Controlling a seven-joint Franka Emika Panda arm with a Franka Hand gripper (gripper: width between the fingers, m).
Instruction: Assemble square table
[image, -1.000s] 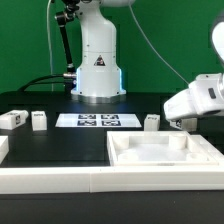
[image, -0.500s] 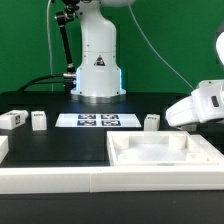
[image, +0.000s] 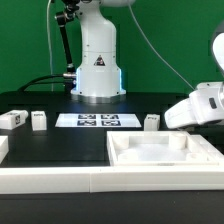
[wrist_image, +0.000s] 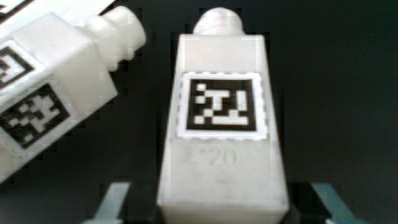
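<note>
In the wrist view a white leg (wrist_image: 222, 110) with a square tag lies on the black table, between the fingers of my gripper (wrist_image: 222, 202). The jaws are open, with a dark gap on each side of the leg. A second tagged leg (wrist_image: 63, 75) lies close beside it. In the exterior view my gripper (image: 180, 123) hangs low at the right, behind the white tray-like tabletop (image: 165, 152). Another leg (image: 152, 121) lies just left of the gripper. Two more legs (image: 12, 119) (image: 38, 120) lie at the far left.
The marker board (image: 97, 121) lies flat mid-table in front of the robot's white base (image: 98, 70). A long white rail (image: 60, 180) runs along the front edge. Cables trail at the back left.
My gripper has shifted a little lower over the last second. The legs and tabletop have not moved.
</note>
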